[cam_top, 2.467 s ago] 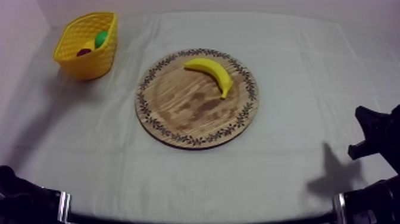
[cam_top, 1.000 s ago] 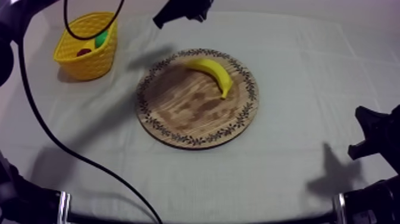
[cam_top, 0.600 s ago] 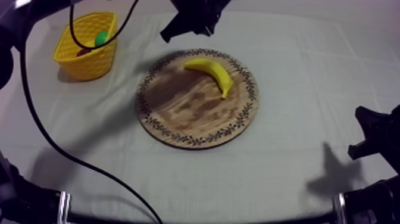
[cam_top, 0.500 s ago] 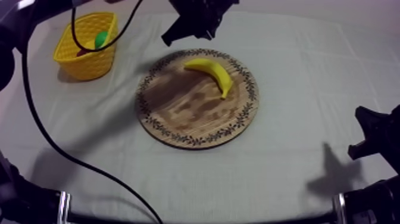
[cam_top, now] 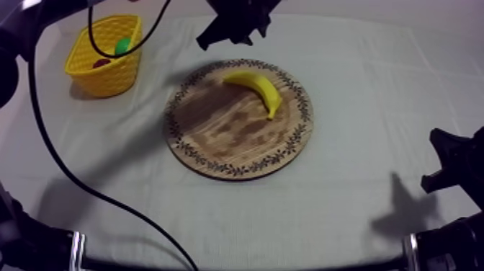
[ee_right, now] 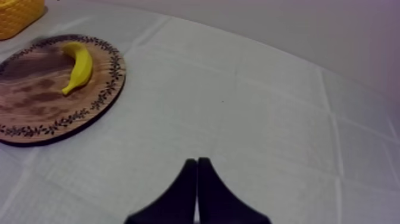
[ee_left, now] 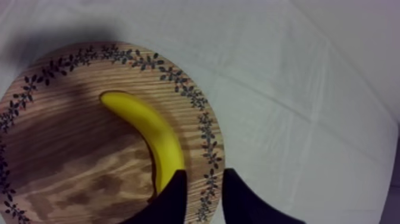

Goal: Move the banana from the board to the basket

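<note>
The banana lies on the far right part of the round wooden board. Above the board's far rim hangs my left gripper. In the left wrist view it is open, the banana lying just ahead of its fingertips on the board. The yellow basket stands at the far left of the table. My right gripper rests low at the right edge. In the right wrist view it is shut on nothing, far from the banana.
Inside the basket lie a green fruit and a small red fruit. Bare cloth surrounds the board, with wide free room at the right and front. A corner of the basket sits beyond the board.
My left arm has come in from the upper left and swung right to the board's far rim, then nearly stopped. The banana, the basket and the right arm have not moved.
</note>
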Controlling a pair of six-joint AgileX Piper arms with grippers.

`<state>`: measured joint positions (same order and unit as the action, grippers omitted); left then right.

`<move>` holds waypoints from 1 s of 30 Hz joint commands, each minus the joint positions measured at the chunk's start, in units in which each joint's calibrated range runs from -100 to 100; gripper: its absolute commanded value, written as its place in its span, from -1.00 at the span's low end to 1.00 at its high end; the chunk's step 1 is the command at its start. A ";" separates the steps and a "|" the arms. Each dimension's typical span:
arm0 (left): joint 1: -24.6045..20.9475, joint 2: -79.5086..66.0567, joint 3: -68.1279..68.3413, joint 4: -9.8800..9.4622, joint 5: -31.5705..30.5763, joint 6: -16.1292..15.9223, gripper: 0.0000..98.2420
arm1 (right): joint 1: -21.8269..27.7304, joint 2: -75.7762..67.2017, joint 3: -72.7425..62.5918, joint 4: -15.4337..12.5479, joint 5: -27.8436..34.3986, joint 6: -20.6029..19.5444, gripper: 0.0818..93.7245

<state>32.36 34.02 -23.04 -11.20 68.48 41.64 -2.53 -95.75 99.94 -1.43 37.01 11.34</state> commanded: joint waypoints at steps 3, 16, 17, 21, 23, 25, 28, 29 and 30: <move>0.00 -0.12 0.07 0.15 0.79 -0.21 0.03 | 0.00 0.00 -0.05 -0.01 0.00 0.02 -0.99; -0.37 -0.63 2.98 -0.68 0.04 2.50 0.59 | 0.00 0.00 -0.05 -0.01 0.00 0.02 -0.99; -0.40 -0.61 3.00 -0.67 -0.01 2.66 0.60 | 0.00 0.00 -0.05 -0.01 0.00 0.02 -0.99; -0.46 -0.30 3.48 0.42 -0.16 2.26 0.63 | 0.00 0.00 -0.05 -0.01 0.00 0.02 -0.99; -0.43 0.05 3.85 1.14 -0.16 1.92 0.64 | 0.00 0.00 -0.05 -0.01 0.00 0.02 -0.99; -0.34 0.51 4.20 1.75 0.08 1.60 0.65 | 0.00 0.00 -0.05 -0.01 0.00 0.02 -0.99; 0.08 1.41 4.68 2.64 1.02 1.07 0.67 | 0.00 0.00 -0.05 -0.01 0.00 0.02 -0.99; 0.28 1.81 4.76 2.90 1.33 0.94 0.67 | 0.00 0.00 -0.05 -0.01 0.00 0.02 -0.99; 0.49 2.27 4.82 3.13 1.55 0.88 0.68 | 0.00 0.00 -0.05 -0.01 0.00 0.02 -0.99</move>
<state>32.74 35.93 -18.27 -8.16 69.93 42.53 -2.53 -95.75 99.94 -1.43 37.01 11.34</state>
